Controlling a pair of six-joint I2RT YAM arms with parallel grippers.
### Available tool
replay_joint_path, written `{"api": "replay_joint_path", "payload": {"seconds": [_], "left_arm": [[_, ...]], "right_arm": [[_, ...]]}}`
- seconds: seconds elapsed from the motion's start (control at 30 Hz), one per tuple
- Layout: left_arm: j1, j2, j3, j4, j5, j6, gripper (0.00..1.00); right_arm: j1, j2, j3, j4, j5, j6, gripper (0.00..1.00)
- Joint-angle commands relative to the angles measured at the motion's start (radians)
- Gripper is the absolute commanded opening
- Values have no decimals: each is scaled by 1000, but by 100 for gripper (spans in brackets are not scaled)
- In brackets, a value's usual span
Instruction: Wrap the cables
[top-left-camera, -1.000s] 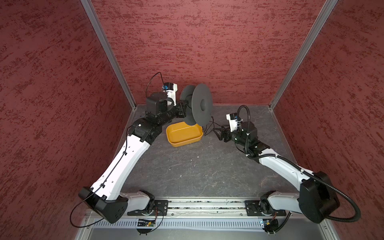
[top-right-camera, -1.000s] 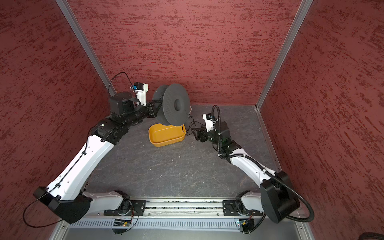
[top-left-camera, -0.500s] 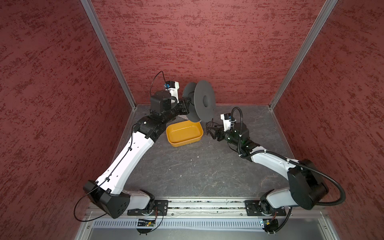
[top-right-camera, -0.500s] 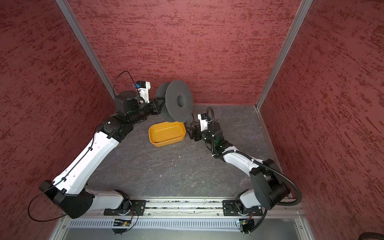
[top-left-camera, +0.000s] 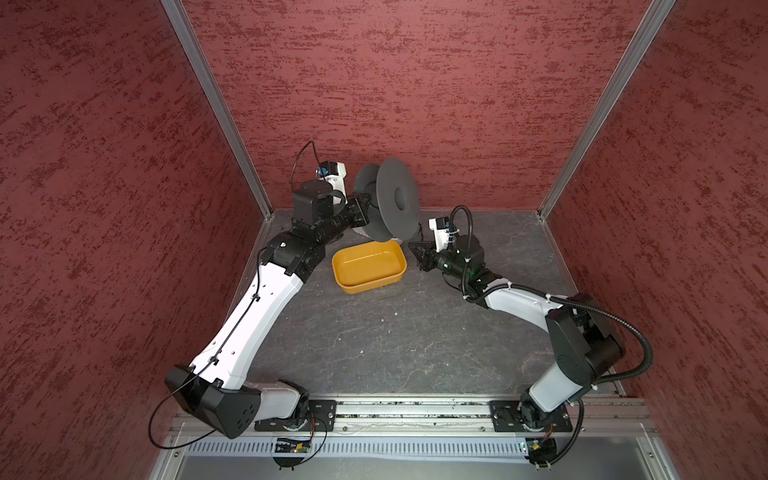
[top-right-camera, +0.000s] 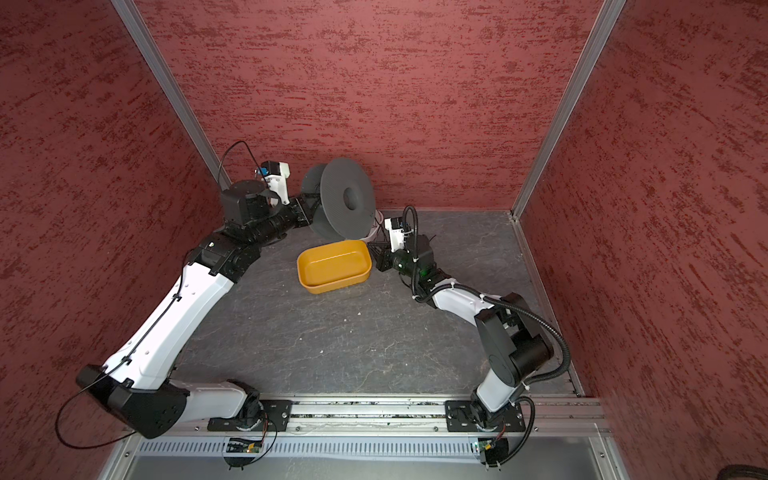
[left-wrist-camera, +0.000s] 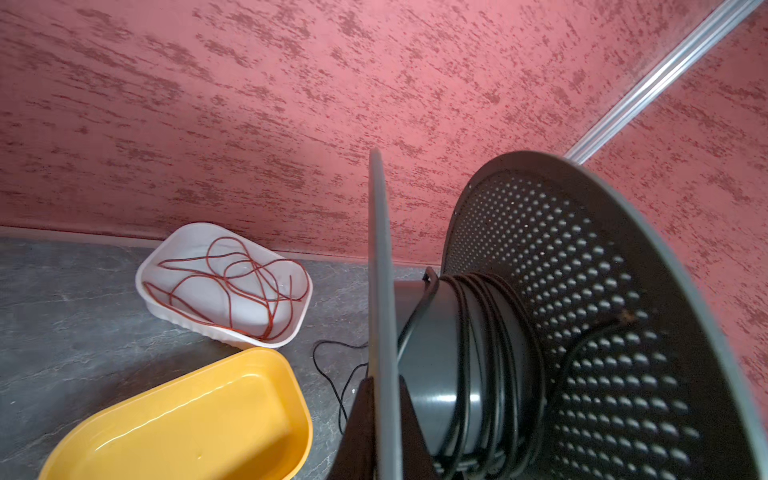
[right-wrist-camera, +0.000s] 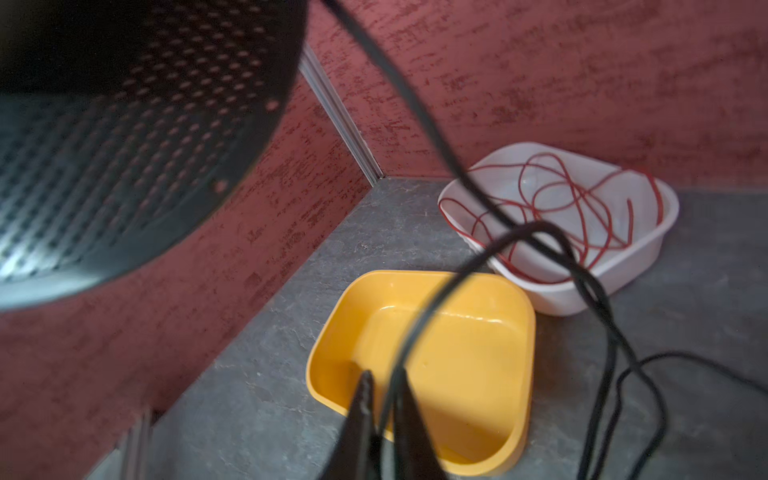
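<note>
A dark grey spool (top-left-camera: 397, 199) (top-right-camera: 347, 203) hangs above the floor at the back. My left gripper (left-wrist-camera: 384, 382) (top-left-camera: 360, 208) is shut on the spool's thin rear flange (left-wrist-camera: 380, 270), which stands between its fingers. Several turns of the thin black cable (left-wrist-camera: 490, 353) lie on the hub, and a loose stretch trails on the floor (left-wrist-camera: 332, 376). My right gripper (right-wrist-camera: 383, 374) (top-left-camera: 415, 251) (top-right-camera: 376, 251) is shut on the black cable (right-wrist-camera: 436, 299), just right of the yellow tray. From the jaws the cable rises in a loop toward the spool.
An empty yellow tray (top-left-camera: 368, 266) (top-right-camera: 334, 266) (left-wrist-camera: 187, 419) (right-wrist-camera: 457, 353) sits on the grey floor below the spool. Behind it a white tray (left-wrist-camera: 143, 274) (right-wrist-camera: 665, 216) holds a tangled red wire (left-wrist-camera: 232, 282). Red walls close in the back and sides.
My right gripper has gone from open to shut, closing on the black cable, and has moved slightly toward the spool. The left arm has turned the spool a little.
</note>
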Motion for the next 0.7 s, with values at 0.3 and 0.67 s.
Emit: {"api": "replay_joint_path", "payload": {"seconds": [0.3,0.67], "left_arm": [[185,-216,-64,-3,-42,-36,0],[191,-245,-78,-18,-70,-20,0]], "right_arm": [[-316,-228,-176,-31,-169,139,0],[-706,-371,-145,-438,77,184,0]]}}
